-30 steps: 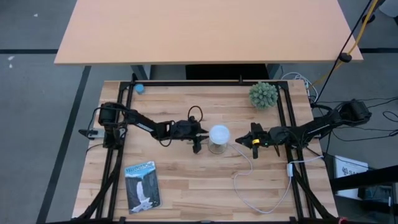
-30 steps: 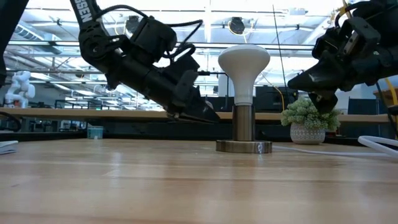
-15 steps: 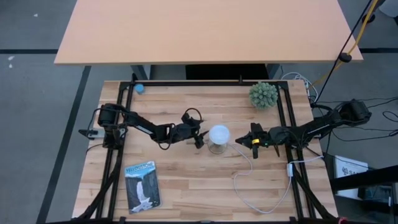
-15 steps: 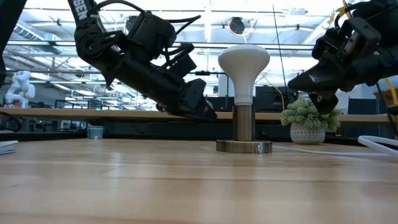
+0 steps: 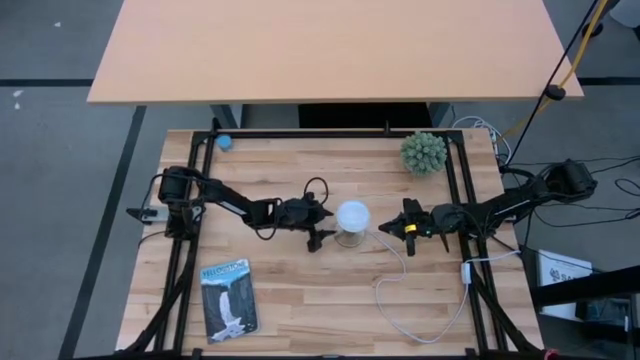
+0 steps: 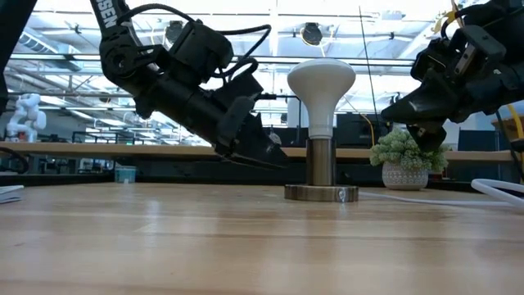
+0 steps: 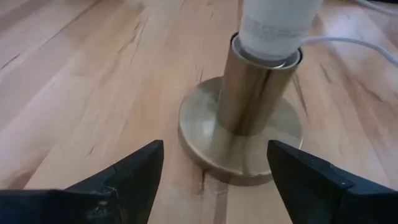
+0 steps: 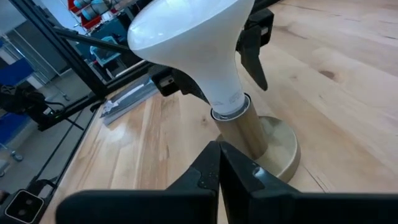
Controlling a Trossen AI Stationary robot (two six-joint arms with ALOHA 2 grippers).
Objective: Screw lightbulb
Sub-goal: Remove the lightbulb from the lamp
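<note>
The white lightbulb (image 5: 352, 214) stands upright with its neck (image 7: 273, 28) in a brass socket tube (image 6: 320, 164). The tube rises from a round base disc (image 7: 205, 134) at the table's middle. The bulb also shows in the low view (image 6: 321, 82) and the right wrist view (image 8: 186, 37). My left gripper (image 5: 321, 224) is open just left of the socket, tilted down toward its base, its fingertips (image 7: 214, 149) short of the disc and touching nothing. My right gripper (image 5: 386, 228) is shut and empty just right of the bulb, its tip (image 8: 219, 152) pointing at the socket.
A green spiky plant in a white pot (image 5: 424, 152) stands at the far right. A booklet (image 5: 229, 298) lies at the near left. A small blue cup (image 5: 224, 142) sits at the far left corner. The socket's white cord (image 5: 400, 290) loops toward the near right.
My left gripper has opened wider beside the socket, staying in about the same spot. The bulb and socket have not moved.
</note>
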